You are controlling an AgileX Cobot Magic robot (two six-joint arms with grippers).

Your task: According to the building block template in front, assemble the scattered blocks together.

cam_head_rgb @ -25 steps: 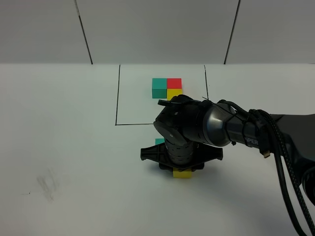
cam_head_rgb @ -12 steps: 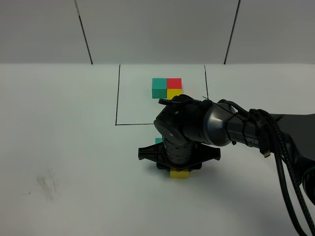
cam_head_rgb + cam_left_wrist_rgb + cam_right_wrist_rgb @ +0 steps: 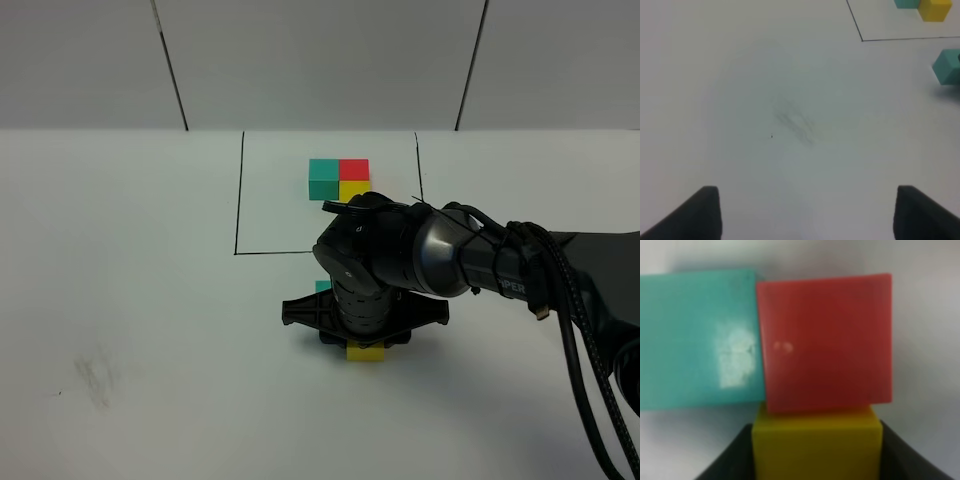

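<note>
The template (image 3: pixel 338 178) is a teal, red and yellow cluster inside the black-lined rectangle at the back. My right gripper (image 3: pixel 364 342) points down at the scattered blocks and is shut on the yellow block (image 3: pixel 365 352). Its wrist view shows the yellow block (image 3: pixel 815 442) between the dark fingers (image 3: pixel 727 462), pressed against the red block (image 3: pixel 825 340), with the teal block (image 3: pixel 700 337) beside the red one. The arm hides the red block from above; a teal sliver (image 3: pixel 323 287) shows. My left gripper (image 3: pixel 812 215) is open and empty over bare table.
The black frame line (image 3: pixel 239 195) runs just behind the scattered blocks. The left wrist view shows the loose teal block (image 3: pixel 947 65), a corner of the frame line (image 3: pixel 890 38), and a faint smudge (image 3: pixel 795 120) on the white table.
My right gripper has barely moved with the yellow block in it. The left arm has not moved.
</note>
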